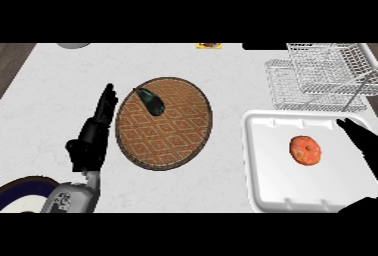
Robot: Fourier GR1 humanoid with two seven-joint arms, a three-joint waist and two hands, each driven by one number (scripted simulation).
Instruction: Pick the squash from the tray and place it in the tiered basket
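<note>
Squash lies roundish, no clear long axis, mid white tray. Right robot hand, fingers straight, sits just at its 3 o'clock, nearer; left robot hand open, well apart at 9 o'clock.

our left hand sits at the frame's left, fingers straight and pointing up; our right hand shows at the right edge, fingers extended.

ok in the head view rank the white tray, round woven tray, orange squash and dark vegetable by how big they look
1. white tray
2. round woven tray, looking slightly smaller than the white one
3. orange squash
4. dark vegetable, close to the squash in apparent size, so this last ranking is unsure
</note>
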